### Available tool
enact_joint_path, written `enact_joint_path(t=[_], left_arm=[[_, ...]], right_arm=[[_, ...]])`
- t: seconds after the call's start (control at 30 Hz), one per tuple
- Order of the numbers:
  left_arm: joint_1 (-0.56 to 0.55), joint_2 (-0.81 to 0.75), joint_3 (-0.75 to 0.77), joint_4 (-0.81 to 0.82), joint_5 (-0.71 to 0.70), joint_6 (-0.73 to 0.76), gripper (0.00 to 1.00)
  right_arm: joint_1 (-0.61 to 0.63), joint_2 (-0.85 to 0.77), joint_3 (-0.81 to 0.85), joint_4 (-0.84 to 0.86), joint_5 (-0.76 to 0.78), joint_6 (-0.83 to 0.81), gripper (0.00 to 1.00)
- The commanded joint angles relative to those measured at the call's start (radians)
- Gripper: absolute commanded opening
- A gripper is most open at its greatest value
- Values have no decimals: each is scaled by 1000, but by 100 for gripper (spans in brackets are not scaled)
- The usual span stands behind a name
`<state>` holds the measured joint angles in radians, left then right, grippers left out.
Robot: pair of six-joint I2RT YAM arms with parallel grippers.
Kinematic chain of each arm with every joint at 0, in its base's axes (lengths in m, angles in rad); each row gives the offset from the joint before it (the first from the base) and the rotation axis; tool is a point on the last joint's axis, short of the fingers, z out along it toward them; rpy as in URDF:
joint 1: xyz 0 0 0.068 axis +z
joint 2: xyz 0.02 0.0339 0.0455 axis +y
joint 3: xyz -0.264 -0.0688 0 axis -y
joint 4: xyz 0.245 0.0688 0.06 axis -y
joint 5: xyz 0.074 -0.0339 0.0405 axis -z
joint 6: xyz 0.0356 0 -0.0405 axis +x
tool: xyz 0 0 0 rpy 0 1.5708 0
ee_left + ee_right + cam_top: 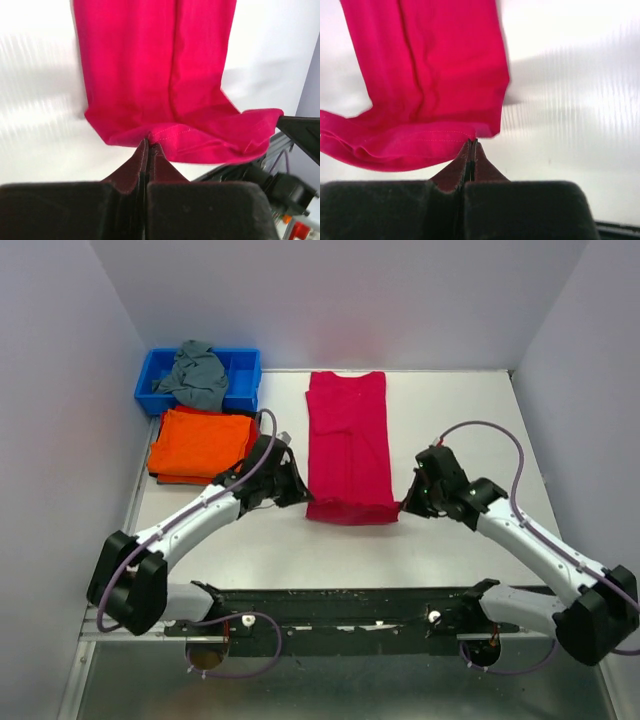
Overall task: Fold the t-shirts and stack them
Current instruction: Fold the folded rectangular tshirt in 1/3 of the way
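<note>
A magenta t-shirt, folded into a long narrow strip, lies in the middle of the table with its collar end far from me. My left gripper is shut on the near left corner of its hem. My right gripper is shut on the near right corner of the hem. Both corners are lifted a little off the table and the hem sags between them. A folded orange t-shirt lies on a stack at the left. A grey t-shirt lies crumpled in the blue bin.
The blue bin stands at the back left corner, against the left wall. The orange stack sits just in front of it, close to my left arm. The white table runs to the back wall and to the right wall.
</note>
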<state>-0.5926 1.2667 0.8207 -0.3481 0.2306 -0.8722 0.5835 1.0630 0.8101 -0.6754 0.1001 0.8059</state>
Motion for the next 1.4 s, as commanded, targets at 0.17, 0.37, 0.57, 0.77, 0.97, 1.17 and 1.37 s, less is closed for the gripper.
enact_joint_path(t=[0.17, 0.37, 0.57, 0.77, 0.97, 1.17, 1.37], left_arm=[[166, 354, 259, 126, 91, 61, 0], [204, 493, 377, 130, 79, 56, 0], [224, 588, 472, 130, 85, 53, 0], [241, 623, 531, 103, 52, 68, 0], [263, 660, 575, 96, 53, 73, 0], [272, 706, 623, 101, 61, 64, 0], [280, 766, 660, 126, 105, 64, 63]], right_arm=[[-168, 405, 326, 69, -45, -174, 1], [-229, 590, 486, 71, -80, -200, 1], [-284, 709, 593, 68, -129, -227, 1], [-303, 804, 695, 65, -160, -258, 1], [-310, 894, 802, 48, -174, -261, 1], [-320, 973, 889, 17, -174, -260, 1], [-336, 1022, 929, 2, -174, -240, 38]])
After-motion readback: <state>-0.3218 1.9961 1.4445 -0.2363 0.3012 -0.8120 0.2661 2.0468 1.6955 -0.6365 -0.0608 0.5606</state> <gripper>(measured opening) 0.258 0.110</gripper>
